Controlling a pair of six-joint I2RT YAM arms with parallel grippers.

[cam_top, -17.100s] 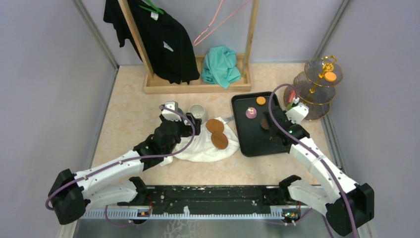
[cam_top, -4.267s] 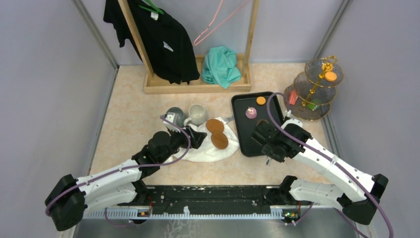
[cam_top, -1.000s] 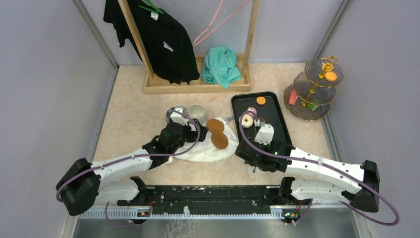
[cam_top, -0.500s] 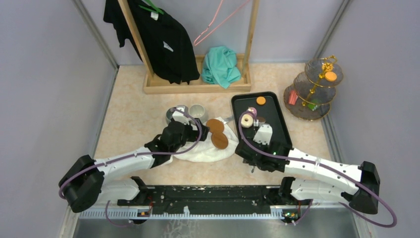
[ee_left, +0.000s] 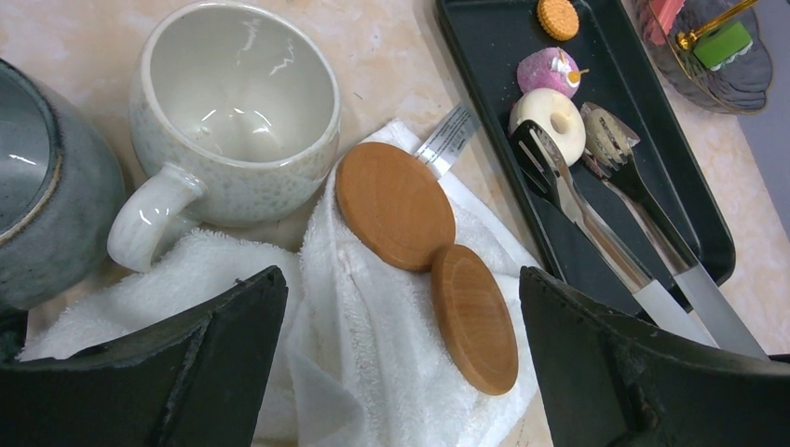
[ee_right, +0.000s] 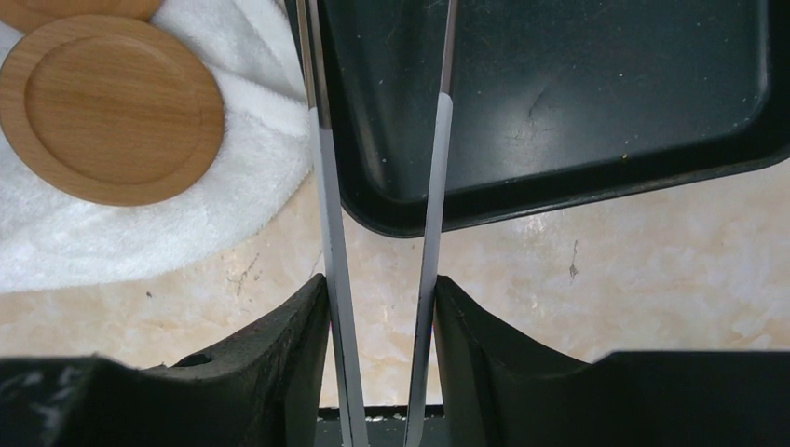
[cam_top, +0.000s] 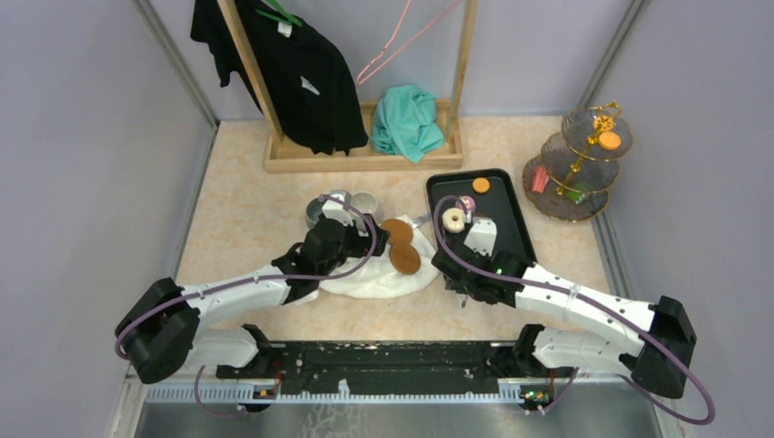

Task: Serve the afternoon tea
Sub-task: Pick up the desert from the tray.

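**Three-tier stand** (cam_top: 578,164) (clear glass, gold frame): upright at the far right corner of the bench (cam_top: 246,228). Its top tier carries an orange disc (cam_top: 609,140). A red piece (cam_top: 538,180) and a green piece (cam_top: 575,193) sit lower down (which tier cannot be told).

**Black tray** (cam_top: 504,196): just beside the stand, toward the middle of the bench. At its far end lie a second orange disc (cam_top: 481,184), a pink doughnut (cam_top: 466,203) and a white doughnut (cam_top: 453,219), each near the next.

**Tongs** (ee_left: 596,214): they lie along the tray with their tips spread. One tip is at the white doughnut's near edge, the other at a brown piece beside it, and contact cannot be told.

**Right claw** (ee_right: 380,298): over the bench at the tray's near left corner. Its fingers press on the outer sides of the two tong arms, holding the tongs.

**Grey mug** (cam_top: 319,212): upright near the middle of the bench, just beside a pale speckled mug (cam_top: 367,206) on its tray side.

**White towel** (cam_top: 365,274): on the near side of both mugs, reaching to the tray's left edge. It bears two wooden coasters (ee_left: 395,205), one overlapping the other.

**Left claw** (ee_left: 402,275): spread wide above the towel, gripping nothing.

**Wooden rack** (cam_top: 365,162): at the far edge, with a black shirt (cam_top: 292,73) and a teal cloth (cam_top: 408,121).
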